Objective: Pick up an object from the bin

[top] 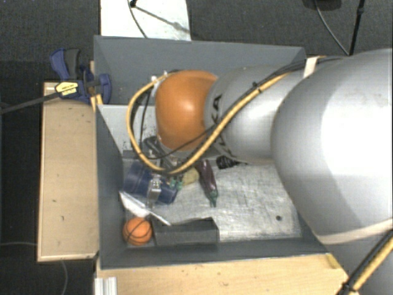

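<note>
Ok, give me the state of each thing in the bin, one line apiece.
gripper: low in the bin, over the blue thing.
blue thing: lying by the left wall, under the gripper.
orange ball: resting in the front left corner, untouched.
black block: lying flat along the front wall.
dark pen-like thing: lying on the floor.
</note>
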Available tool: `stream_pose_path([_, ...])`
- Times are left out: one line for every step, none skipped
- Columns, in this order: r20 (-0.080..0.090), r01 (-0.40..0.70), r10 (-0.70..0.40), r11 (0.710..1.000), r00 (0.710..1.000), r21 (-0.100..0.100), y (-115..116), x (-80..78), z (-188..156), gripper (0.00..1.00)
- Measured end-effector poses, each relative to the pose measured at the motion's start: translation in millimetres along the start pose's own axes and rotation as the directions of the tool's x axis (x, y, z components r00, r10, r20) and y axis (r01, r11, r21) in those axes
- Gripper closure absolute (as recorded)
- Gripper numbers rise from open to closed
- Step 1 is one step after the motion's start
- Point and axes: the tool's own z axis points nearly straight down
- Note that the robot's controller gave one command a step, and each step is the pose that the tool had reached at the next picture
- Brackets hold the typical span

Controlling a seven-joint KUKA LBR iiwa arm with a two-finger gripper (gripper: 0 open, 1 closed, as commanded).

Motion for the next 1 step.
stream_pose_path([0.002,-0.167,0.167,0.986,0.986,-0.002,7.6,2.2,1.5,0.00])
